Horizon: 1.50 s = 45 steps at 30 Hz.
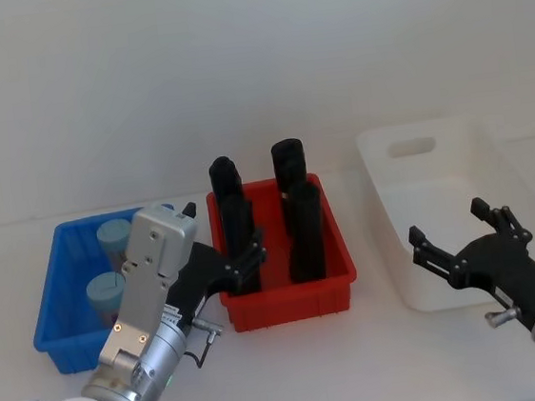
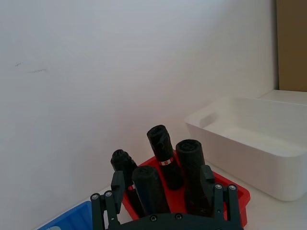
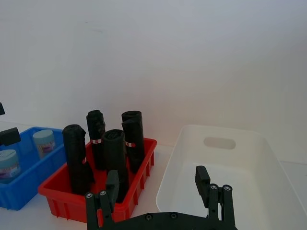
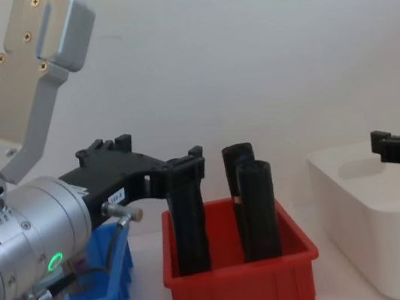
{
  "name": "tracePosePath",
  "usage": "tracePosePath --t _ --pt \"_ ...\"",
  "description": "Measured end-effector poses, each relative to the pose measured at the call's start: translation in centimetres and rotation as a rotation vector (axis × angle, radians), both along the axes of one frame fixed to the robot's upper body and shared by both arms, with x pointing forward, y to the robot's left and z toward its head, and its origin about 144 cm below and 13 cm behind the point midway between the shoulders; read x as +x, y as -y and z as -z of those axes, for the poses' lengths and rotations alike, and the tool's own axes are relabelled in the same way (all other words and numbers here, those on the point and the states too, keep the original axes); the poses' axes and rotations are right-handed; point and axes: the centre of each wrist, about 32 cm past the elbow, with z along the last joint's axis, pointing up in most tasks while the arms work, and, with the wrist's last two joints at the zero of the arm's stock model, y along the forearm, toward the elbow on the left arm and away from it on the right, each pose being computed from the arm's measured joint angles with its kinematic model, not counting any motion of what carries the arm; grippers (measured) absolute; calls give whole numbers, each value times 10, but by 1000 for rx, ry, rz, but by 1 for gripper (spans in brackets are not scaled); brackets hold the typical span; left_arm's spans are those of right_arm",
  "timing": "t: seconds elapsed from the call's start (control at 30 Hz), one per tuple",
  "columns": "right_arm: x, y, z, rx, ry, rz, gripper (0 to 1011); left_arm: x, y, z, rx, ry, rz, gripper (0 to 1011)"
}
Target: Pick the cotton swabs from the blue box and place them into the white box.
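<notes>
White wall behind, plain white table below; three containers in a row, left to right.

Item 1. Blue box (image 1: 50,300), far left. It holds the cotton swabs, two jars with pale blue lids standing upright: one towards the far end (image 1: 114,236), one nearer me (image 1: 105,292). They stand close together but apart.

Item 2. Red bin (image 1: 288,304), centre, just beside the blue box. It holds four tall black cylinders (image 1: 301,226), upright.

Item 3. White box (image 1: 387,197), right, nothing in it.

Item 4. My left claw (image 2: 162,178), jaws spread wide, gripping nothing. It hangs at the seam between the blue box and the red bin, its fingertips close by the near-left cylinder and to the right of both jars.

Item 5. My right claw (image 1: 447,223), jaws also spread and holding nothing, hovering over the near part of the white box.

Hazards, as I judge them:
- My left claw points at the cylinders, not the jars. Closing here would catch the wrong thing or tip a cylinder.
- Swinging left while low could clip the shared bin walls.
- With the jars so close, a finger lowered between them may knock the neighbour over.
- Each jar is smooth and round, so an off-centre pinch could squirt it out.
- A low carry rightward would strike the tall cylinders.
- My right claw stands over the drop zone, so the two arms could collide there.
</notes>
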Motion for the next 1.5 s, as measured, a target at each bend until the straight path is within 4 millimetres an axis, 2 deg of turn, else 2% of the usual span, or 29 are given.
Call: tracePosePath --t 1.5 --pt "0 0 0 0 0 0 1002 0 0 0 0 0 0 1000"
